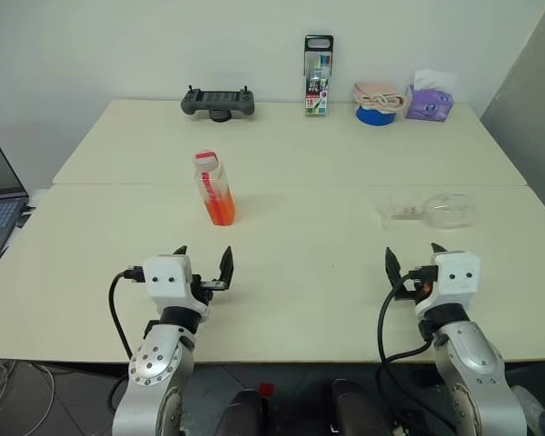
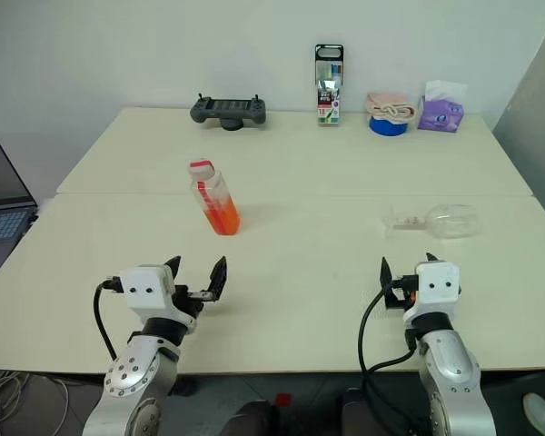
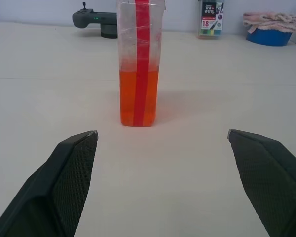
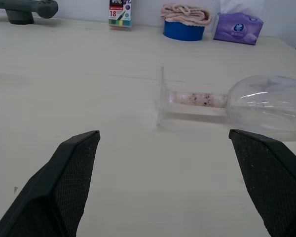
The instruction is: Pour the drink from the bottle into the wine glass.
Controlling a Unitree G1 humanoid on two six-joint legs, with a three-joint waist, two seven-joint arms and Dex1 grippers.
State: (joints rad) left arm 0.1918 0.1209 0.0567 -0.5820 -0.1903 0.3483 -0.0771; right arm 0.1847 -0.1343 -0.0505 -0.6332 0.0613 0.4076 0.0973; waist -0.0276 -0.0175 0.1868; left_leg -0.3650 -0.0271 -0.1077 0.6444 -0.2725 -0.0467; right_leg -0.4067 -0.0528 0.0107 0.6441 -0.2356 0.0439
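Looking down over our arms, we see the bottle (image 1: 214, 188) standing upright on the table (image 1: 309, 263), straight ahead of our left gripper (image 1: 203, 264) and well apart from it. Its long axis runs vertically, with the pale cap on top, and the drink (image 1: 218, 207) fills the lower part. Our left gripper is spread wide and holds nothing. The wine glass (image 1: 433, 211) lies on its side ahead of our right gripper (image 1: 411, 261), apart from it. Its stem runs across the table, with the round foot toward the bottle and the bowl pointing away to our right. Our right gripper is also spread wide and empty. Both grippers hang over the table's near part.
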